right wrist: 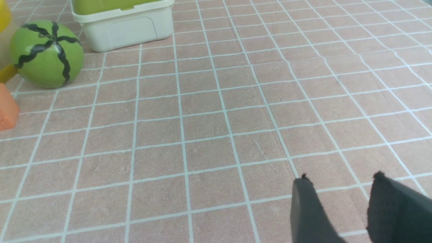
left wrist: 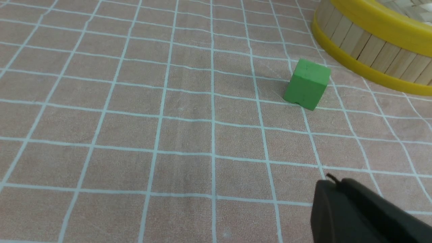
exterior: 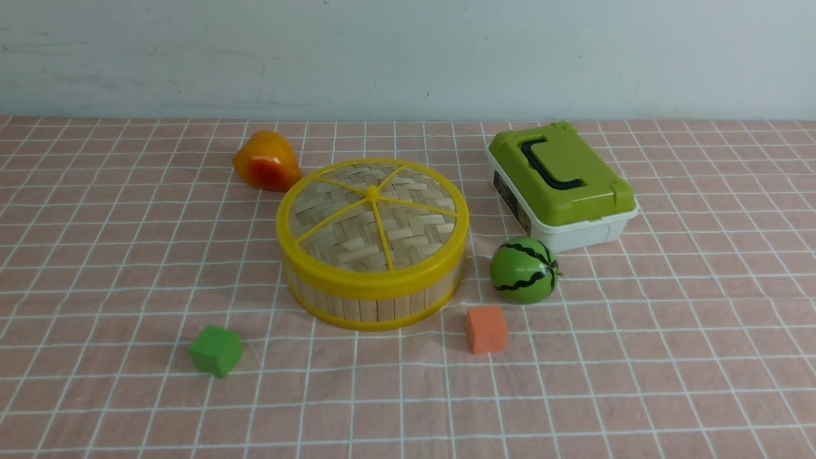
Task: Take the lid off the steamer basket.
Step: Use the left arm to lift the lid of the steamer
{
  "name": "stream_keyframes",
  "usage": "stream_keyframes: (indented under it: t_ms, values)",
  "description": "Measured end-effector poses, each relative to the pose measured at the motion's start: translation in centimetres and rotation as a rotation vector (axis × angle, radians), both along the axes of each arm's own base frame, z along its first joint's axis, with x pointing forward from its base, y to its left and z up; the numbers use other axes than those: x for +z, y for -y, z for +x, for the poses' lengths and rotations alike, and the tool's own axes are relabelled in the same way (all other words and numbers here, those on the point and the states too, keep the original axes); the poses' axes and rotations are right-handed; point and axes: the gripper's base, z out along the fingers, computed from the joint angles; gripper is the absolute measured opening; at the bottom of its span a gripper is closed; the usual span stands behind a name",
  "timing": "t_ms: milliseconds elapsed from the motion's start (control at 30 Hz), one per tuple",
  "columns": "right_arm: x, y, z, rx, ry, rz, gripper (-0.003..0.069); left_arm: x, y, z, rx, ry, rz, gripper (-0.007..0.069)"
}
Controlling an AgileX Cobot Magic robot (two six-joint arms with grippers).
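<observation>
Sitting flush on the steamer basket (exterior: 376, 306): the lid (exterior: 373, 213) | left claw (left wrist: 332, 180): tips pressed together, holding nothing | right claw (right wrist: 341, 177): tips apart, holding nothing

You see the lid (exterior: 376, 223): woven bamboo, glossy plastic rim; the steamer basket (exterior: 376, 306): matt wooden slats; the counter (exterior: 127, 255): matt cloth.

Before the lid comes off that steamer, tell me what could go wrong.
The lid caps the basket rim to rim, so the basket may lift along with it. Its centre knob is small; a grip could slip. The round toy watermelon sits close beside the basket and could roll if bumped.
</observation>
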Motion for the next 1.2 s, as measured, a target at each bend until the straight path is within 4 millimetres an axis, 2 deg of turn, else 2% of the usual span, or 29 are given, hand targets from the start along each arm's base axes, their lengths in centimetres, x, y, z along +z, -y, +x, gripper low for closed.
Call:
stream_keyframes:
  t_ms: [200, 467, 733, 1033, 1133, 1200]
  values:
    - [0.0, 0.0, 0.0, 0.000, 0.000, 0.000, 0.0241, 0.8, 0.0, 0.2, 0.002, 0.095, -0.005, 0.0005]
    - [0.0, 0.0, 0.0, 0.000, 0.000, 0.000, 0.0241, 4.5, -0.1, 0.4, 0.011, 0.499, -0.026, 0.0011]
    - [0.0, 0.0, 0.0, 0.000, 0.000, 0.000, 0.0241, 6.8, -0.3, -0.4, 0.025, 0.769, -0.064, 0.0020]
    - [0.0, 0.0, 0.0, 0.000, 0.000, 0.000, 0.0241, 7.2, -0.4, -0.5, 0.034, 0.810, -0.088, 0.0029]
    - [0.0, 0.0, 0.0, 0.000, 0.000, 0.000, 0.0241, 7.9, -0.7, -0.9, 0.064, 0.873, -0.190, 0.0029]
    - [0.0, 0.0, 0.0, 0.000, 0.000, 0.000, 0.0241, 9.4, -0.9, -1.0, 0.075, 0.876, -0.279, 0.0029]
